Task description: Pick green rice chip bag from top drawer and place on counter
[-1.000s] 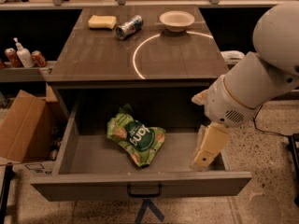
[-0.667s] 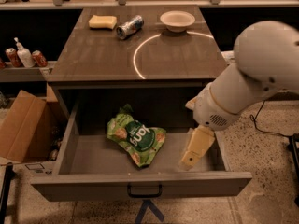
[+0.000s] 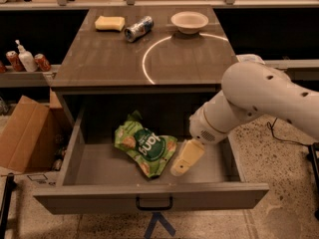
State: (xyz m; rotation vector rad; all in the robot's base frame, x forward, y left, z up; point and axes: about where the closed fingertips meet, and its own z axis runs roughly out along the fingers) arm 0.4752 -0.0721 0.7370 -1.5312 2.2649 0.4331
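Note:
The green rice chip bag lies crinkled on the floor of the open top drawer, left of centre. The drawer is pulled fully out below the counter, which carries a thin white arc mark. My gripper hangs from the white arm at the right and reaches down into the drawer. It sits just right of the bag, close to its right edge. Only a pale tan finger shows.
On the counter's far end lie a yellow sponge, a tipped can and a white bowl. A cardboard box stands on the floor at left. A shelf at left holds cans and a bottle.
My arm has swung left and down inside the drawer, bringing the gripper from the drawer's right side up close to the bag. The bag has not moved.

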